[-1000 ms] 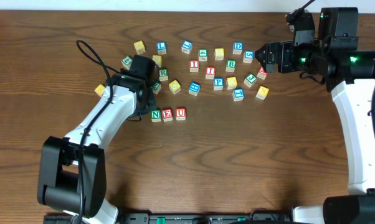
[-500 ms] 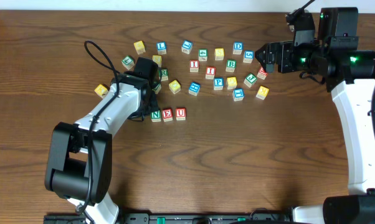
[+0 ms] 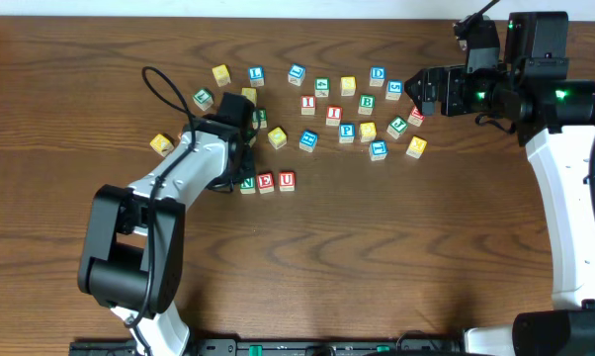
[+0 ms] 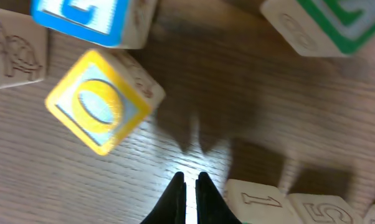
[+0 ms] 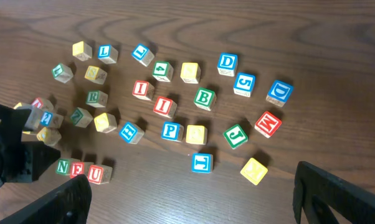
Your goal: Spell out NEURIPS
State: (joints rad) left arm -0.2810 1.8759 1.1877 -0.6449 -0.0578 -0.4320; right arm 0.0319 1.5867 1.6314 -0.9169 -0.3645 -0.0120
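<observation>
Currently, left to right. Left gripper [image 4: 187, 185]: fingers pressed together, nothing between them, tips pointed down at bare table [image 4: 63, 180] among crowded cubes. An oval cube [image 4: 103, 102], yellow-framed, is seen at 10 o'clock of the tips in the wrist view. Cubes with engraved numerals lie at 4 o'clock; their letters cannot be told.

Row so far: N [image 3: 247, 182], E [image 3: 266, 181], U [image 3: 287, 180], set side by side at 6 o'clock of the pile. Three of seven are judged placed, and the slot at 3 o'clock of U is bare. R [image 3: 261, 118] is judged next; it lies at 12 o'clock of the row, the left wrist just at its 9 o'clock. I [image 3: 333, 115] and P [image 3: 347, 130] are found at 2 o'clock of the row. A yellow cube [image 3: 368, 131] sits just at 3 o'clock of P, a likely stand-in for S. Right gripper [image 3: 416, 92]: jaws spread fully, empty, held at 3 o'clock of the pile.

Risks, judged: R cannot be taken until the shut fingers are opened, and little room is left there, so a neighbour could be pushed or pinched along with it. The left arm passes just at 9 o'clock of N, so a low sweep could knock the row askew. A wrong pick is invited by the other green letters, B [image 3: 367, 101] and J [image 3: 397, 126].

Look of the cubes: small pale-wood blocks, one face colour-framed with a matching letter, side faces engraved.
</observation>
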